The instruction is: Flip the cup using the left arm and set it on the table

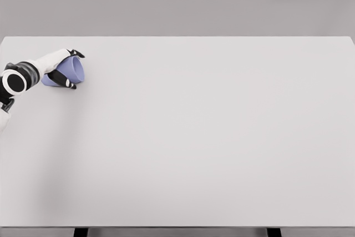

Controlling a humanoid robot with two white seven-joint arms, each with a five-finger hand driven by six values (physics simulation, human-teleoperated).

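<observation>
1. Cup (71, 71): lavender-blue, upper left of the frame, near the left edge of the desk (211, 137). It is tilted on its side, mouth toward the right of the frame, base toward the arm. Whether it touches the desk or hangs just above it I cannot tell.
2. Handling, as a judgement: looks like a small, rigid, smooth-walled cup, probably light. The tapered, slick wall could slip or roll in the fingers during a turn. No handle seen.
3. Where to hold: around the side wall, mid-body, fingers on one side and thumb opposite. That is about where it is taken now.
4. Contents: the part of the interior that shows looks empty; the deeper part cannot be seen. Nothing spilled on the desk.
5. Left robot hand (65, 69): wrapped around the cup, dark-tipped fingers above and below the wall, holding it.
6. Left arm: white, enters at the left edge.
7. Right robot hand: not visible.
8. Flip appears partway; the cup is not yet upright.
</observation>
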